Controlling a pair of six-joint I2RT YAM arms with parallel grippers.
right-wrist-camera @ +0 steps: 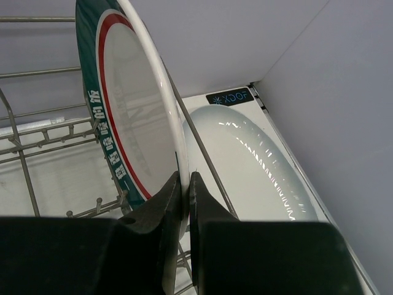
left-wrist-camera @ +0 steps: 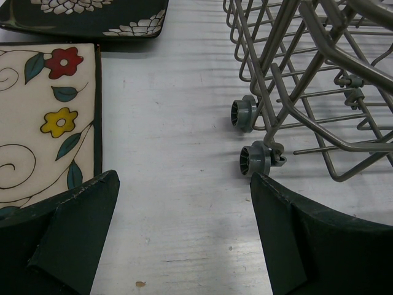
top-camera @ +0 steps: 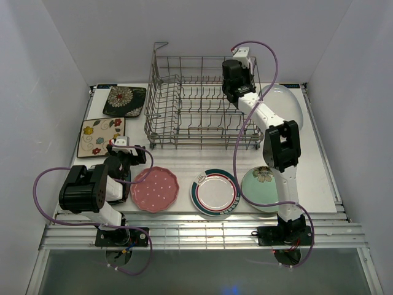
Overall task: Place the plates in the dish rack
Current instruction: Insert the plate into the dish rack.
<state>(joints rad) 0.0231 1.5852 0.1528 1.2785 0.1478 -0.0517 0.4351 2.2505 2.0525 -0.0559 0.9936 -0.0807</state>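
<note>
We see the dish rack (top-camera: 196, 104) standing at the far middle of the table (top-camera: 184, 163). The right arm stretches up and forward to the rack's right end. The left arm sits folded low at the near left. The right tool (right-wrist-camera: 184, 184) is pinched tight on the rim of a green-rimmed plate (right-wrist-camera: 132, 123), held upright among the rack's wires. The left tool (left-wrist-camera: 184, 184) is spread wide, holding nothing, over the table between the cream floral plate (left-wrist-camera: 43, 117) and the rack.

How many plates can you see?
7. On the table: black flowery square, cream flowery square, pink dotted, green-rimmed round, mint one, white oval beside the rack. One more rimmed plate stands in the rack, in the right tool. More may be hidden.
</note>
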